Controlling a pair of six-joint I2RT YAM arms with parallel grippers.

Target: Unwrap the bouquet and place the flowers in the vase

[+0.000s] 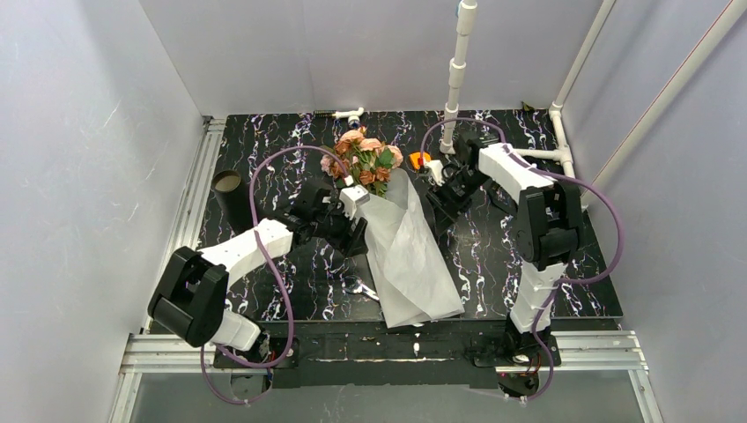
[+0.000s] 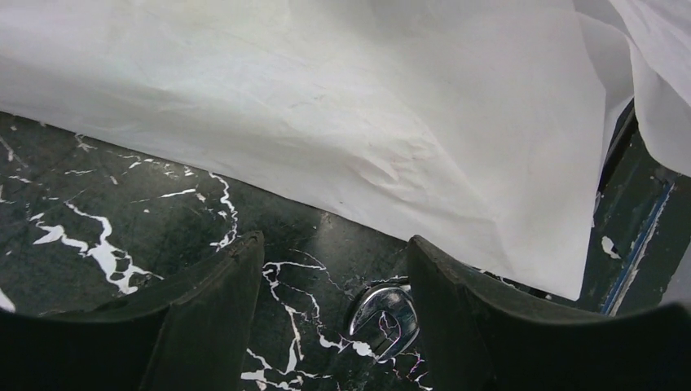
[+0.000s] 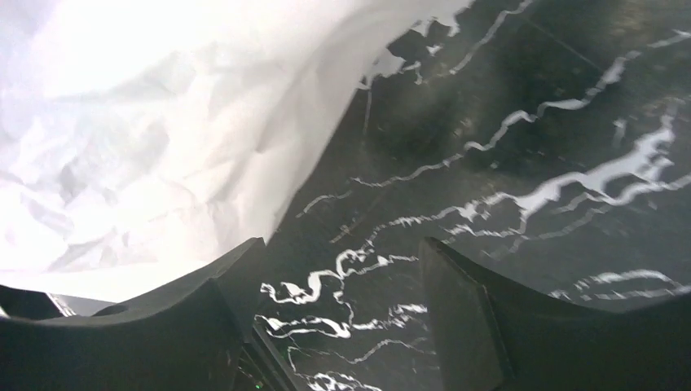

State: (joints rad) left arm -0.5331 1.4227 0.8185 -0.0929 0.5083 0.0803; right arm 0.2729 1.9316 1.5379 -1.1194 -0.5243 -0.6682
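White paper wrap (image 1: 407, 256), left gripper (image 2: 334, 261) partly parted, empty, at its left edge, right gripper (image 3: 342, 261) spread wide, empty, off its right edge, marble table (image 1: 291, 295) beyond.

Left hand (image 2: 334, 257) low, jaws apart, empty; right hand (image 3: 341, 252) same.

On table (image 1: 493, 264): flowers (image 1: 366, 159) mid-rear, wrap (image 1: 407, 256) running from them to near edge. At table's left, vase (image 1: 231, 196), well apart from flowers. Behind right, pipe post (image 1: 456, 75). Flanking wrap: left gripper (image 2: 334, 240) on left, right gripper (image 3: 342, 244) on right. Near front, metal piece (image 2: 385, 319) beside wrap's left edge.
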